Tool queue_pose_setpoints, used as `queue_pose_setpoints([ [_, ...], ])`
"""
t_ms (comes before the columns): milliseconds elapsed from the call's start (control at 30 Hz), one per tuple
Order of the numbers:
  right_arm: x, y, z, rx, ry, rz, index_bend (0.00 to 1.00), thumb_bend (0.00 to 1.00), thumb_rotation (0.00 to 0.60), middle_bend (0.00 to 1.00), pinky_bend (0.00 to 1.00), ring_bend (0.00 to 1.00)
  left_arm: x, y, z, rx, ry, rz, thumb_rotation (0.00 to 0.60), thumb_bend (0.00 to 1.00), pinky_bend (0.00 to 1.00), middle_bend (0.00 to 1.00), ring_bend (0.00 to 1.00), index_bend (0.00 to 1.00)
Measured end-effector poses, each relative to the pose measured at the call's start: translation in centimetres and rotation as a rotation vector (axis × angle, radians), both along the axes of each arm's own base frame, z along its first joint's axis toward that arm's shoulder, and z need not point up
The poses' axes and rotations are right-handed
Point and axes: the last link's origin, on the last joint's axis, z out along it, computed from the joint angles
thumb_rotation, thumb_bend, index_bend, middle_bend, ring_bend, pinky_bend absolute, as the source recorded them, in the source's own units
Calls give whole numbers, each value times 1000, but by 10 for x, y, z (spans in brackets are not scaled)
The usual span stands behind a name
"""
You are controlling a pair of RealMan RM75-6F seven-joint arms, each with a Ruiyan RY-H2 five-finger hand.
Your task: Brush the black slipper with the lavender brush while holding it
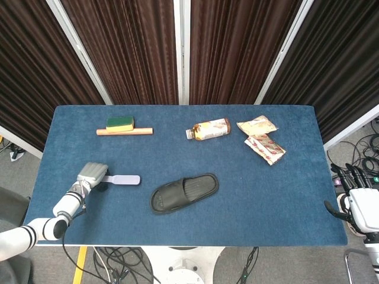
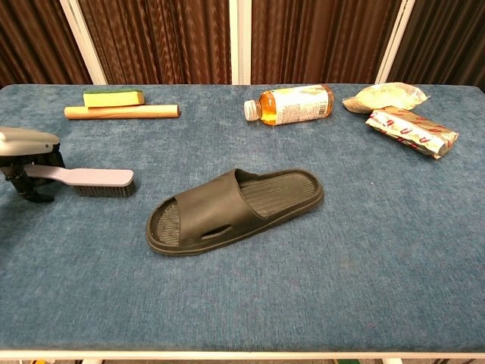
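Note:
The black slipper (image 1: 184, 193) (image 2: 235, 210) lies sole-down near the middle front of the blue table (image 1: 284, 201), toe toward the left. To its left the lavender brush (image 1: 122, 179) (image 2: 85, 179) sits level, bristles down on the cloth. My left hand (image 1: 91, 174) (image 2: 26, 156) grips the end of its handle at the table's left side, well apart from the slipper. My right hand (image 1: 357, 201) hangs past the table's right edge with fingers spread and nothing in it; the chest view does not show it.
At the back left a green-and-yellow sponge (image 1: 120, 123) (image 2: 114, 97) lies against a wooden stick (image 1: 124, 131) (image 2: 121, 111). A bottle (image 1: 209, 129) (image 2: 292, 104) lies on its side at the back middle, with two snack packets (image 1: 257, 125) (image 1: 265, 148) to its right.

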Motion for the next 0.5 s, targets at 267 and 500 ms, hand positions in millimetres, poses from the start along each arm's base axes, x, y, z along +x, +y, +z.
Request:
queue_pose_setpoints([
  [267,1,-1,-4,17,4,-2,56,176,600,184,45,10,0,3,0,71,-54,0,600,574,1000,1000,974,1000],
  [500,4,-4,-10,46,12,-4,56,176,600,186,45,10,3,1,2,155,-184,-21,600,667,1000,1000,1000,1000],
])
